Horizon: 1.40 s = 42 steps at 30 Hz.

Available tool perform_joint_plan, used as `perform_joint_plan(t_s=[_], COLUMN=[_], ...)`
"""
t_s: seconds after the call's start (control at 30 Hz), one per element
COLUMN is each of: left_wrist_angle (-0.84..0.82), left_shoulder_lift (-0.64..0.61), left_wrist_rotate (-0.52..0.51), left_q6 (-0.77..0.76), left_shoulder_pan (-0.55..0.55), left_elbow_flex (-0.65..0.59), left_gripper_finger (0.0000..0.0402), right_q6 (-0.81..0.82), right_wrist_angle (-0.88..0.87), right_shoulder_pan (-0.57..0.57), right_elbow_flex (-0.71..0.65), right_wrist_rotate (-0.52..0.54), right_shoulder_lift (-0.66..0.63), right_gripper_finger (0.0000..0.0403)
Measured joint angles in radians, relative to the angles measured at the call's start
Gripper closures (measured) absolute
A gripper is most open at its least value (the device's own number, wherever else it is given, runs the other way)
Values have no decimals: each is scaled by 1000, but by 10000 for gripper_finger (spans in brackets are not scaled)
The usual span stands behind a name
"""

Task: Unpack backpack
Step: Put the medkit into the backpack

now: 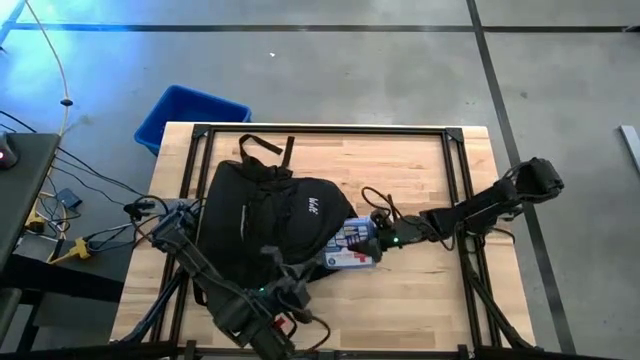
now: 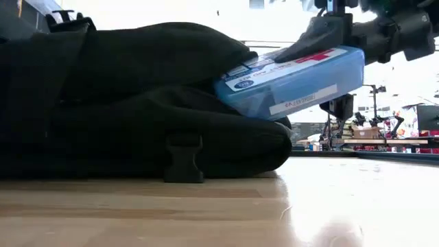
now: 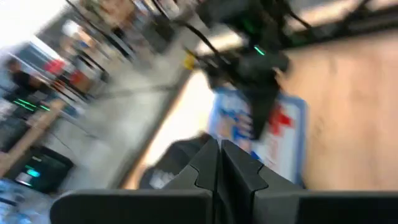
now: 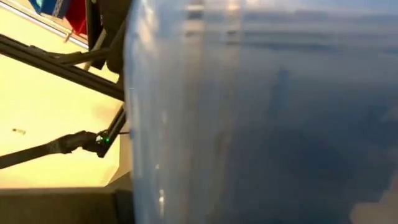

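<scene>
The black backpack (image 1: 262,215) lies flat on the table's left half and fills the low view's left (image 2: 137,103). A blue translucent first-aid box (image 1: 349,246) with a white label and a red cross sticks out of the backpack's right side, tilted (image 2: 291,79). My right gripper (image 1: 378,238) reaches in from the table's right and is shut on the box. My left gripper (image 3: 219,163) is shut, above the backpack's near right edge (image 1: 288,292), pointing toward the box (image 3: 273,130). My right gripper pinches the first-aid box at its right end (image 2: 343,65), one finger on the lid (image 2: 317,36) and one under the bottom (image 2: 339,106). It comes level from the table's right. The box is tilted, right end raised, left end (image 2: 230,86) on the backpack. My left gripper: I cannot tell whether it touches the backpack.
A blue plastic bin (image 1: 190,118) stands on the floor beyond the table's far left corner. A black metal frame (image 1: 320,130) runs around the tabletop. Bare wood (image 1: 420,290) lies to the right of the backpack and near the front edge. A buckle (image 2: 183,159) rests on the table.
</scene>
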Motion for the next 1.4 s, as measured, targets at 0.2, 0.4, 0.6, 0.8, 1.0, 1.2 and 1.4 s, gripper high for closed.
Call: perform_joint_plan(t_s=[0.2,0.4,0.6,0.8,1.0,1.2,1.4], left_wrist_angle=[-1,-8,-2,18,18,22,22], left_shoulder_lift=[4,5,5,5,5,5,5], left_wrist_rotate=[244,311,288,206,201,132,40], left_q6=[43,43,13,25,-42,-131,-145], left_shoulder_pan=[52,114,149,103,23,-59,-118], left_elbow_flex=[-91,-189,-214,-214,-213,-213,-213], left_gripper_finger=[367,268,206,211,220,225,225], right_q6=[13,37,54,-62,-177,-313,-498], right_wrist_angle=[40,114,265,277,116,-164,-634], right_shoulder_pan=[-43,-83,-107,-138,-186,-188,-176], right_elbow_flex=[0,0,95,346,573,720,871], right_wrist_rotate=[61,60,-67,-192,-212,-260,-276], right_shoulder_lift=[0,70,261,462,583,632,614], right_gripper_finger=[247,247,247,247,247,131,35])
